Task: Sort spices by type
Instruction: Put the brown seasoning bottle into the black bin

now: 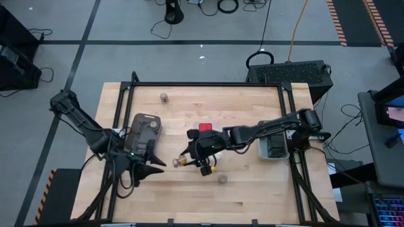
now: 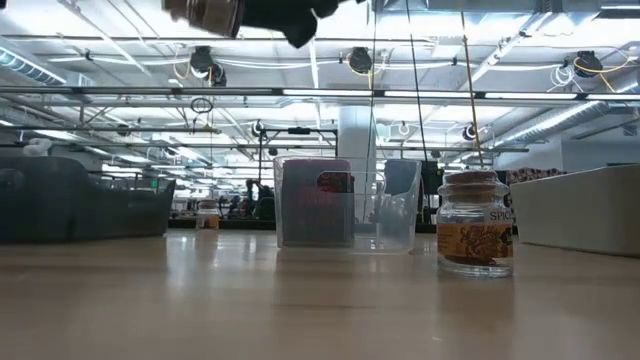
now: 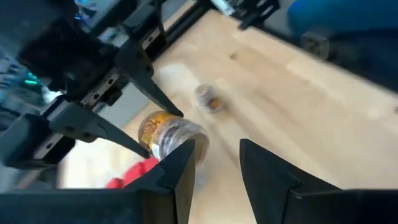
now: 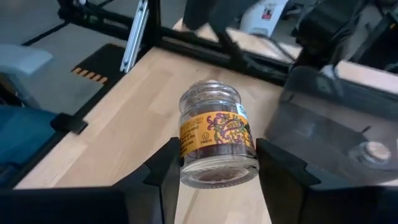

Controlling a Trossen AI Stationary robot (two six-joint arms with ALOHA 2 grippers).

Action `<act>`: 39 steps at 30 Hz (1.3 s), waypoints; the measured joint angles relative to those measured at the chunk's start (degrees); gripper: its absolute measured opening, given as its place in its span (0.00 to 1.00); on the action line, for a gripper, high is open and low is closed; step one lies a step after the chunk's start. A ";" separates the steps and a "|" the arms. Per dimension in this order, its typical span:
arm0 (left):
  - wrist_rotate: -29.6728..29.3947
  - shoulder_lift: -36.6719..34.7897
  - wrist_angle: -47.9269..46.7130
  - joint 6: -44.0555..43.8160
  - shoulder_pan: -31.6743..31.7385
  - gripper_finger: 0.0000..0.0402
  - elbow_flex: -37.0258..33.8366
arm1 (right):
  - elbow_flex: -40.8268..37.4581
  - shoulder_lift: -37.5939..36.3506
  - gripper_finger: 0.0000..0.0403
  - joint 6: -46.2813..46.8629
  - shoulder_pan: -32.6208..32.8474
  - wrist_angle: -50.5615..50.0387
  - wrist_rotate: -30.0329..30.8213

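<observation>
Desk, largest. Grey tray at left, contents hard to make out. Right pincer grips a brownish jar above desk centre, jar lifted. Left pincer, partly open and empty, sits just left. Red box partly hidden behind the right arm.

Right claw gripping spice jar above wooden table.

Floor: grey, crossed by dark tape lines, cables lying loose.
Table: pale wood boards inside a black frame.
Ceiling: open beams and pipes with strip lights.
Hazard tape: orange-striped, on the floor beyond the table's far right corner.
</observation>
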 joint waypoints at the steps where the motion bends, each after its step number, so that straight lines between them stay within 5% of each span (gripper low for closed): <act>1: -1.29 0.65 0.73 1.16 0.21 0.32 0.00 | 0.00 -0.58 0.39 0.04 -0.21 -0.02 -0.03; 11: -9.20 5.96 6.40 20.96 0.64 0.34 0.00 | 0.00 -3.00 0.39 0.04 -0.80 -2.90 -0.14; 27: -15.62 8.91 8.23 21.69 0.64 0.74 0.00 | 0.00 -3.04 0.39 1.05 -1.14 -4.25 -0.17; 39: -18.26 8.89 8.31 21.73 1.25 0.77 0.00 | 0.00 -3.04 0.39 4.91 -1.98 -3.51 -0.05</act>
